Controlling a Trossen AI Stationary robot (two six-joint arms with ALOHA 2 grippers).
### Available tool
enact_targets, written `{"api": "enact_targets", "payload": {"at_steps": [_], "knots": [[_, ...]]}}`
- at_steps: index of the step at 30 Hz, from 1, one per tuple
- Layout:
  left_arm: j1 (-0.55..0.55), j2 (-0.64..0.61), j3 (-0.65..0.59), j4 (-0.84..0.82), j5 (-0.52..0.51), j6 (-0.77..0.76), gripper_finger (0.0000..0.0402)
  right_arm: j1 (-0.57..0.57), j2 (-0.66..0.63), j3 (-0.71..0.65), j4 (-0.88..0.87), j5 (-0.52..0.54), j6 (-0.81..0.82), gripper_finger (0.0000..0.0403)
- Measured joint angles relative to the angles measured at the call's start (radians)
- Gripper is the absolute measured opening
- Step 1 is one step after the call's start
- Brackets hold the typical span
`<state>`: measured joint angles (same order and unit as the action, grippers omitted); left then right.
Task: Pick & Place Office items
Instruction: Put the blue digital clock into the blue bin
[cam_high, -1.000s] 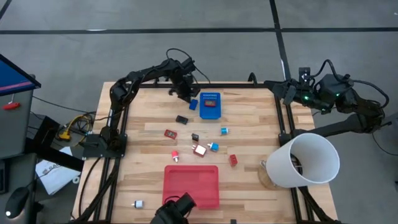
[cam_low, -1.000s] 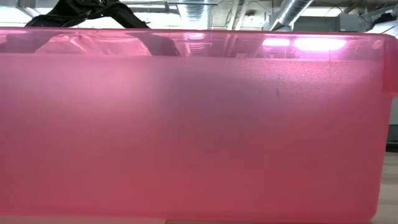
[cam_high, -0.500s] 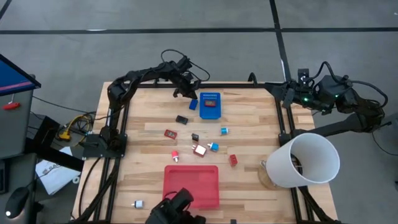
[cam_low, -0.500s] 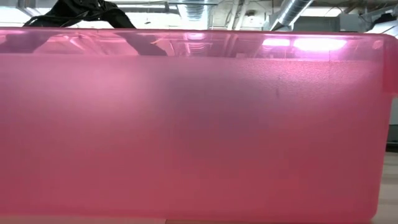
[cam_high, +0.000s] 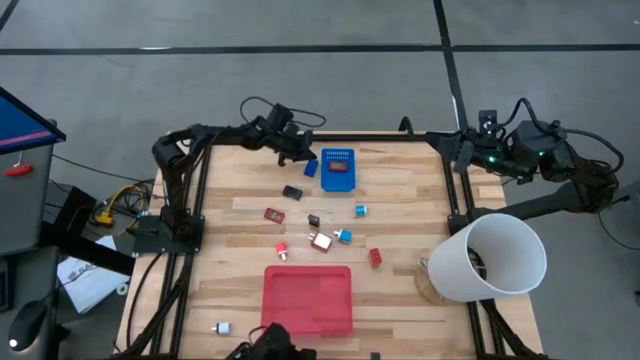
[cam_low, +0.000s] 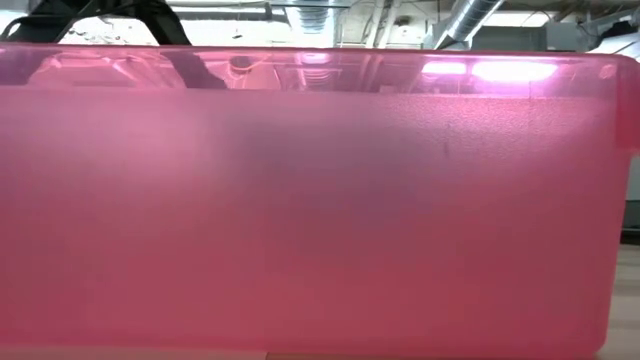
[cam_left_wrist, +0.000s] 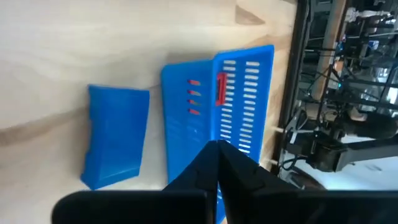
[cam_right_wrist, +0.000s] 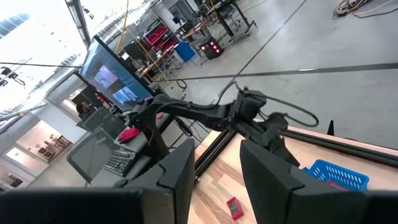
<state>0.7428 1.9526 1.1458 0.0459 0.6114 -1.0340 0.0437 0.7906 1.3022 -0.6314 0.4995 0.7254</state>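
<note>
While the left gripper (cam_high: 297, 152) hung pinched closed and empty beside the blue bin (cam_high: 338, 168), the office items (cam_high: 322, 241) lay scattered mid-table behind the red tray (cam_high: 307, 298) — the right gripper (cam_right_wrist: 214, 174), parted and empty, waited high over the table's back right corner.

Even overhead light, faint shadows — low view perhaps defocused behind the red tray (cam_low: 320, 200), ceiling glare above.
</note>
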Motion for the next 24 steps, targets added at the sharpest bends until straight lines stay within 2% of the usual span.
{"api": "enact_targets", "payload": {"at_steps": [4, 10, 18, 24], "knots": [[-0.010, -0.001, -0.015, 0.001, -0.032, 0.005, 0.0000, 0.000, 0.000, 0.000, 0.011, 0.001, 0.008, 0.0123], [-0.002, -0.001, -0.016, -0.128, -0.116, 0.074, 0.0000, 0.000, 0.000, 0.000, 0.026, 0.005, 0.019, 0.0123], [-0.022, -0.001, -0.015, -0.137, -0.127, 0.104, 0.0000, 0.000, 0.002, 0.000, 0.039, 0.007, 0.019, 0.0123], [-0.045, -0.001, -0.015, -0.163, -0.176, 0.119, 0.0000, 0.001, 0.002, 0.000, 0.042, 0.006, 0.019, 0.0123]]}}
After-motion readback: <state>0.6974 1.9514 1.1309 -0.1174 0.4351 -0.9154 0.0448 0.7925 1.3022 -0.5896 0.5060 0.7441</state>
